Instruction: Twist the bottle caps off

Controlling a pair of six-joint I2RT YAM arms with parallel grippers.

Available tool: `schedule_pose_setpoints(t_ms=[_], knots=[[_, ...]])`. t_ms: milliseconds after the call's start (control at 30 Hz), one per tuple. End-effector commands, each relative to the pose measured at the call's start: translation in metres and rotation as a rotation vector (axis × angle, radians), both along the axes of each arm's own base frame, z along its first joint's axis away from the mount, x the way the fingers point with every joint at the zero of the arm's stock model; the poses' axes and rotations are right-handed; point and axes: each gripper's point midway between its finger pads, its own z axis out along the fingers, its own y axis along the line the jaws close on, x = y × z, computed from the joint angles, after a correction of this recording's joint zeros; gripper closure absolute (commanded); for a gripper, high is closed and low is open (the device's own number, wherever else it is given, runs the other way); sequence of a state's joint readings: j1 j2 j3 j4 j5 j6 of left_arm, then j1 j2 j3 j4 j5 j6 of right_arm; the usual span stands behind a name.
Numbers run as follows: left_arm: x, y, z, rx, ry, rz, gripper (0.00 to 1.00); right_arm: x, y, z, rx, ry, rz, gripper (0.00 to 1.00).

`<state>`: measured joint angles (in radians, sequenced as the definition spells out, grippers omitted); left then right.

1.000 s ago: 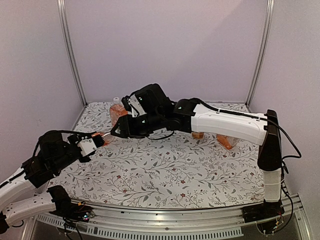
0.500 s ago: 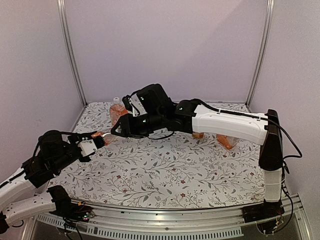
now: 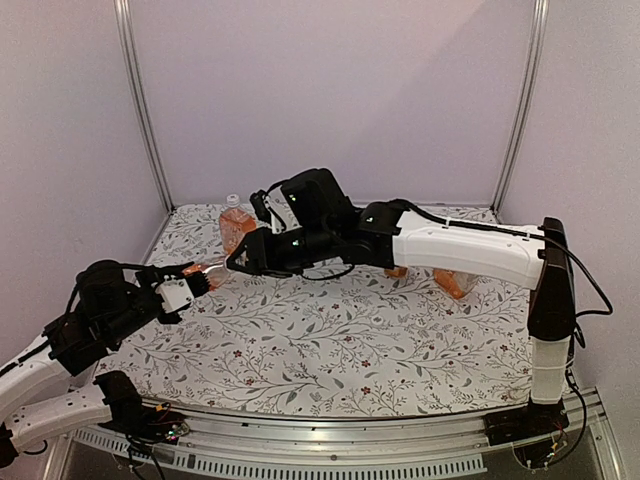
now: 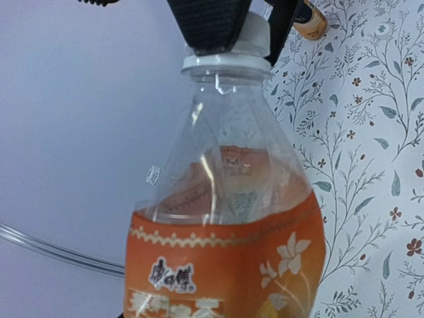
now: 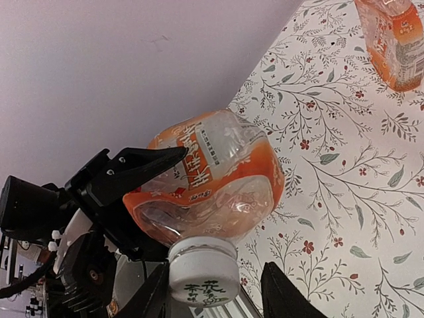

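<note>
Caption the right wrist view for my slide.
Right end effector straddles the small round white plastic cap of a clear orange-drink bottle.

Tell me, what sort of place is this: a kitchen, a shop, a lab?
Probably a robot test booth, not a home: bare lilac walls in a metal frame, two robot arms bolted to a rail, and a floral-covered table with bottles of orange drink.

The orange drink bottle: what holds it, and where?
The left gripper holds the bottle by its labelled body. The right gripper flanks its white cap, with a gap on one side.
</note>
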<state>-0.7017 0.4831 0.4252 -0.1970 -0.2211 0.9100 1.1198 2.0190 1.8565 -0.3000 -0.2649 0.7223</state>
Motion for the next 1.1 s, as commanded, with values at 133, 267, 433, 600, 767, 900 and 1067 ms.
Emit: schedule_pose_setpoints(t_ms=[133,267,433,600,767,900,1067], knots=[[0.001,0.0,-0.002,-0.003,-0.012,0.0,0.85,0.0,-0.003,0.019,0.049,-0.004,0.001,0.7],[0.0,-0.001,-0.003,-0.001,-0.009,-0.008,0.86,-0.002,0.0,0.021,0.057,-0.013,0.02,0.9],[-0.013,-0.011,-0.002,-0.035,0.065,-0.088,0.86,-0.021,0.006,0.024,0.068,-0.06,0.137,1.0],[-0.055,-0.034,-0.009,-0.033,0.254,-0.322,0.86,-0.075,-0.006,0.026,-0.065,-0.457,0.339,1.0],[-0.094,-0.043,-0.013,0.005,0.411,-0.494,0.86,-0.114,-0.032,0.011,-0.387,-1.126,0.549,1.0],[-0.115,-0.044,-0.015,0.043,0.494,-0.578,0.86,-0.124,-0.04,0.011,-0.612,-1.512,0.618,1.0],[-0.12,-0.043,-0.012,0.068,0.516,-0.604,0.86,-0.122,-0.039,0.022,-0.85,-1.877,0.585,1.0]])
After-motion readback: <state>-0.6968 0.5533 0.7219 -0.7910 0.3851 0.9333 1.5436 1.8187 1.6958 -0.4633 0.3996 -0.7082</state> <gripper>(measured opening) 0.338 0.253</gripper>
